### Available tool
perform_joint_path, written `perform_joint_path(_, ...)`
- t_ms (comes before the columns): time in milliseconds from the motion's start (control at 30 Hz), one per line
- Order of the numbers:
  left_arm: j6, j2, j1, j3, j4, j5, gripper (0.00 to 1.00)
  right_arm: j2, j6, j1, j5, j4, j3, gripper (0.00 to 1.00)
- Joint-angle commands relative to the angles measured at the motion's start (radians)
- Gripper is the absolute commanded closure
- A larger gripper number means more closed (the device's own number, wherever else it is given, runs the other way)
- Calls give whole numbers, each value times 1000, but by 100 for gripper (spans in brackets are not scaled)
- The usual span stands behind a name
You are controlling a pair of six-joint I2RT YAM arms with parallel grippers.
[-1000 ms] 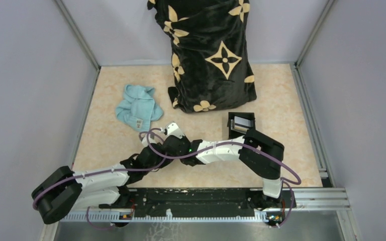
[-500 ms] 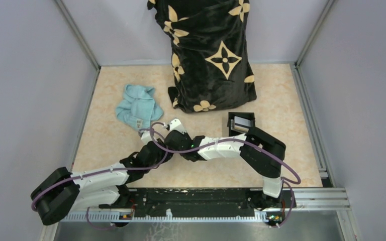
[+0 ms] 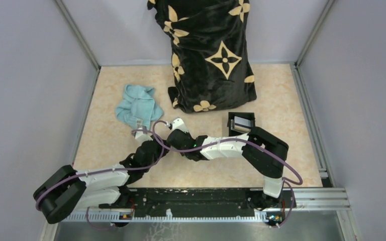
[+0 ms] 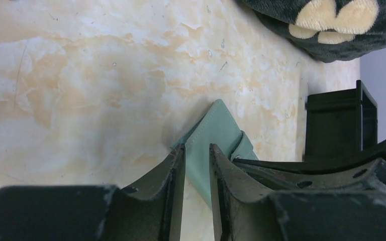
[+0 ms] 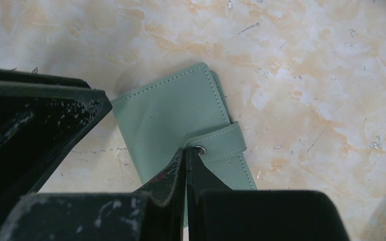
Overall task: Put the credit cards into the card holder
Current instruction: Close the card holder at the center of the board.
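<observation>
- Card holder lies shut on the tabletop
- Right pincer closed, tips at its snap tab; left pincer slightly parted over one corner
- Opening step, I'd say; next the tab needs popping loose

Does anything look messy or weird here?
The light blue cloth lies crumpled in a heap on the table, not folded. A big black flowered blanket is bunched up in a tall pile at the back. Nothing looks spilled or broken.
</observation>
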Motion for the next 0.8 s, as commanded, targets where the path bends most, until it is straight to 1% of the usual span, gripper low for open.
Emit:
perform_joint_path(0,41,54,41,-31,207,72,69,-45,15,-12,-18,5,-11,100)
perform_joint_path(233,78,189,106,-17,359,254,70,-42,17,-24,-31,7,-11,100)
perform_joint_path(400,84,255,112,-8,407,322,70,-44,19,-37,-43,9,-15,100)
perform_joint_path(567,87,306,113,8,405,367,70,-48,20,-48,-54,9,-15,100)
perform_joint_path(767,82,347,113,48,297,380,71,-59,20,-57,-65,10,-18,100)
